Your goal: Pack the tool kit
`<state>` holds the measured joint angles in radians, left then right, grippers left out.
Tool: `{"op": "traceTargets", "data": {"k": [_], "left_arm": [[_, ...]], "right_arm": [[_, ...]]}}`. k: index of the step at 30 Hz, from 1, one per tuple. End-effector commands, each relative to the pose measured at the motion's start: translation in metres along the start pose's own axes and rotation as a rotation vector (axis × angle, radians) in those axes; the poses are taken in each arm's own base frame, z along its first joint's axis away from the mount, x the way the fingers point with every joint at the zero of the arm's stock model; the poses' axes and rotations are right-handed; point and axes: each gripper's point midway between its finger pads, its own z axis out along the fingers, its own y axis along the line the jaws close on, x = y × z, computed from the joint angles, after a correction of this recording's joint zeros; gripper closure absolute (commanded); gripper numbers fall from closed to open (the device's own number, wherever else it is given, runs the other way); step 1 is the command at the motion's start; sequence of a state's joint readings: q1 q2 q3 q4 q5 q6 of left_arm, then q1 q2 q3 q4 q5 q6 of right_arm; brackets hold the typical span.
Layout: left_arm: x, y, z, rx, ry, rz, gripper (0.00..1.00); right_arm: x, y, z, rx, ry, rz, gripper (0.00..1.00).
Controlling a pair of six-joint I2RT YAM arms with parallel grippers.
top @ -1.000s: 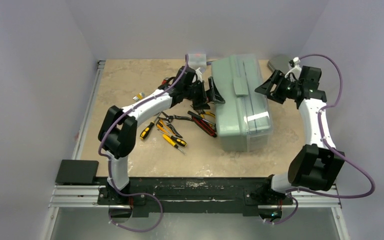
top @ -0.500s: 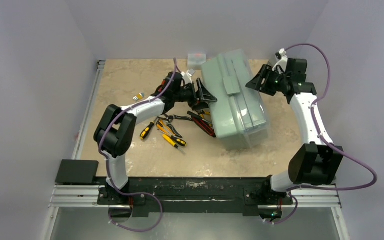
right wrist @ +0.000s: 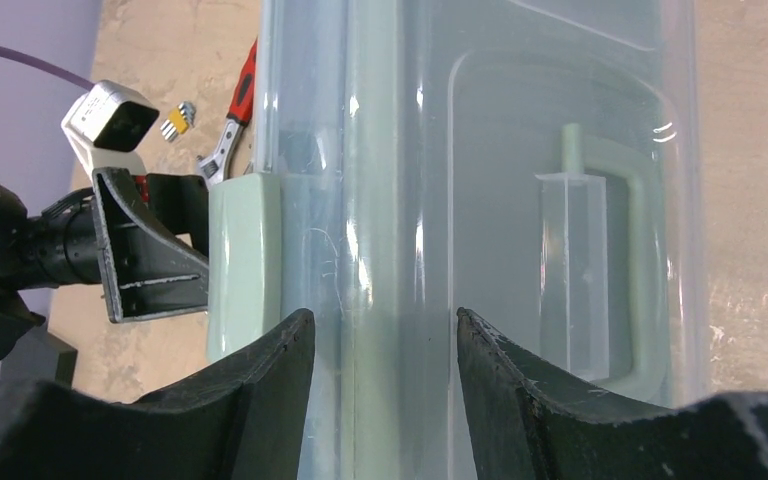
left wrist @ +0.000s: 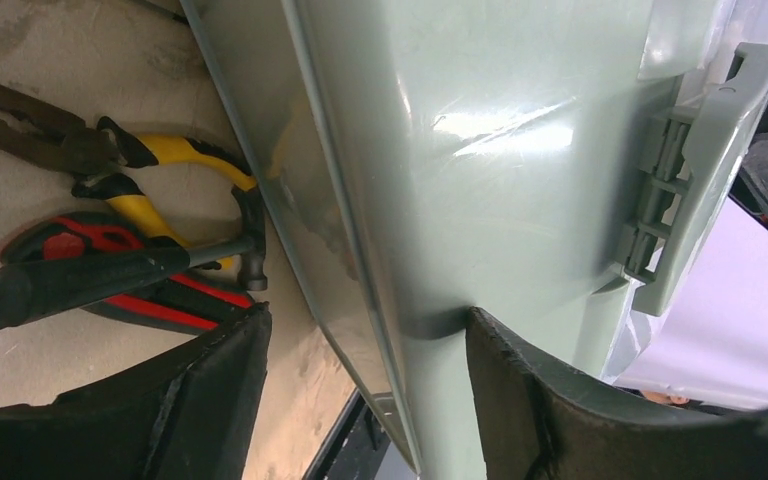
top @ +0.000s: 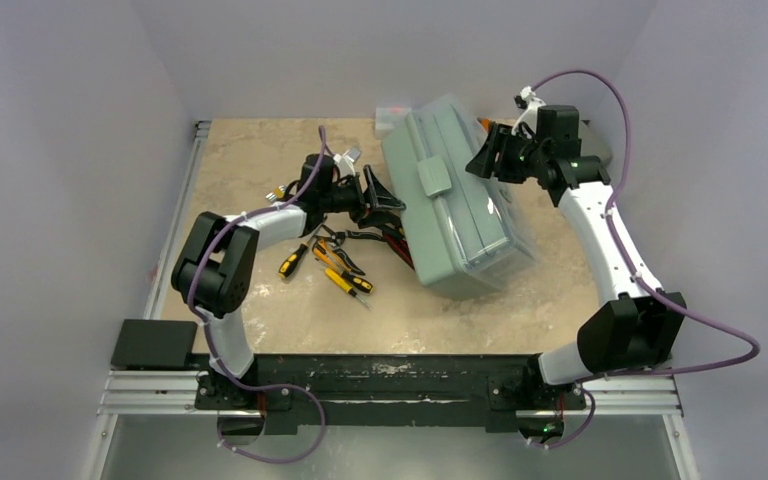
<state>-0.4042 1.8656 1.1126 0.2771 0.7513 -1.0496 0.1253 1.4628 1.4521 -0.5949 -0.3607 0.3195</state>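
Observation:
The sage-green toolbox (top: 455, 205) with its translucent lid lies skewed on the table, far end toward the left. My left gripper (top: 385, 195) is open at its left side; in the left wrist view (left wrist: 368, 315) the box's lower edge (left wrist: 480, 180) sits between the jaws, with one finger (left wrist: 520, 390) against the wall. My right gripper (top: 485, 160) is open at the far right side, and its jaws (right wrist: 382, 315) straddle the lid's rim (right wrist: 380, 150). Yellow pliers (left wrist: 175, 150), red pliers (left wrist: 110, 235) and a black-handled tool (left wrist: 90, 275) lie beside the box. Screwdrivers (top: 345, 282) lie in front.
A small white box (top: 392, 110) stands at the back behind the toolbox. Small bits (top: 280, 193) lie at the left. A black pad (top: 153, 343) sits at the near left edge. Walls close in the table on three sides.
The toolbox has turned, its far end swinging to the left over the tools. Both grippers have moved left with it, staying at its sides.

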Motion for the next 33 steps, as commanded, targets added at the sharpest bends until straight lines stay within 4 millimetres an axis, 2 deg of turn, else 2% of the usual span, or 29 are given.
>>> {"op": "traceTargets", "data": {"k": [1, 4, 12, 16, 18, 21, 23, 26, 29, 33], "left_arm": [[0.018, 0.049, 0.012, -0.142, 0.021, 0.008, 0.33], [0.017, 0.053, 0.011, -0.168, 0.019, 0.012, 0.34], [0.01, 0.059, 0.009, -0.183, -0.03, -0.023, 0.36], [0.006, 0.068, 0.006, -0.188, -0.049, -0.043, 0.37], [0.007, 0.072, 0.006, -0.189, -0.045, -0.047, 0.37], [0.008, 0.075, 0.007, -0.187, -0.041, -0.051, 0.37], [0.008, 0.076, 0.006, -0.188, -0.041, -0.051, 0.37], [0.004, 0.082, -0.005, -0.188, -0.072, -0.07, 0.41], [-0.002, 0.088, -0.023, -0.181, -0.121, -0.095, 0.42], [-0.008, 0.079, -0.043, -0.175, -0.157, -0.069, 0.41]], "right_arm": [[0.026, 0.022, -0.007, -0.06, 0.097, 0.006, 0.49], [0.03, 0.033, -0.009, -0.111, 0.105, -0.003, 0.49], [0.064, 0.068, -0.006, -0.203, 0.165, -0.038, 0.49], [0.068, 0.077, -0.012, -0.211, 0.148, -0.043, 0.46], [0.062, 0.075, -0.016, -0.187, 0.122, -0.044, 0.36], [0.045, 0.084, -0.025, -0.196, 0.082, -0.045, 0.17], [0.03, 0.089, -0.033, -0.188, 0.045, -0.051, 0.12], [0.004, 0.097, -0.05, -0.176, -0.03, -0.062, 0.1], [-0.014, 0.094, -0.063, -0.131, -0.077, -0.069, 0.1], [-0.026, 0.058, -0.071, 0.044, -0.123, -0.064, 0.06]]}}
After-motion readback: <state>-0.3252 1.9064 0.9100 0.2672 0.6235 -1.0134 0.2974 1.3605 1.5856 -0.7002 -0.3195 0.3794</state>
